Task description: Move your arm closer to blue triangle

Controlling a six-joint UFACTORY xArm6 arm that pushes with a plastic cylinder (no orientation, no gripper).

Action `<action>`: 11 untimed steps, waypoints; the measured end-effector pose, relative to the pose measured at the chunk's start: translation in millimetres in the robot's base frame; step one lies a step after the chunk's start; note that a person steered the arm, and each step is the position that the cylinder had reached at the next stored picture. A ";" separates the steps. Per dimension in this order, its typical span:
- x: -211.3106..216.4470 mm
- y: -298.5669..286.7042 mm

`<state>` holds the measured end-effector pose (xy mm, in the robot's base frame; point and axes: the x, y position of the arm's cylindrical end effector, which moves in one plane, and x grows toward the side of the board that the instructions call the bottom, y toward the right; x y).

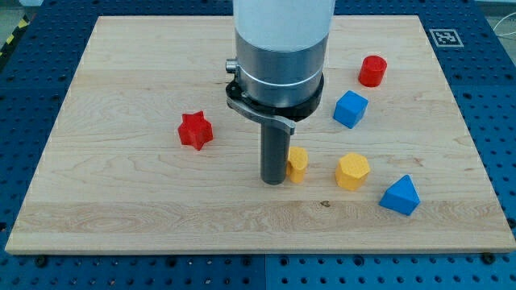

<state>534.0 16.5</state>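
Observation:
The blue triangle point(401, 196) lies near the view's bottom right of the wooden board point(121, 201). My tip point(273, 182) rests on the board near the middle, well to the left of the triangle. A small yellow block point(297, 164) sits right beside my tip on its right, touching or nearly touching the rod. A yellow hexagonal block point(352, 171) lies between my tip and the blue triangle.
A blue cube point(350, 109) lies right of the arm, and a red cylinder point(372, 71) sits above it toward the view's top right. A red star-shaped block point(195, 130) lies left of the rod. A marker tag point(444, 36) sits at the board's top right corner.

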 end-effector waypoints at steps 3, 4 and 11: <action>65.1 7.4; 80.6 44.6; 45.1 202.1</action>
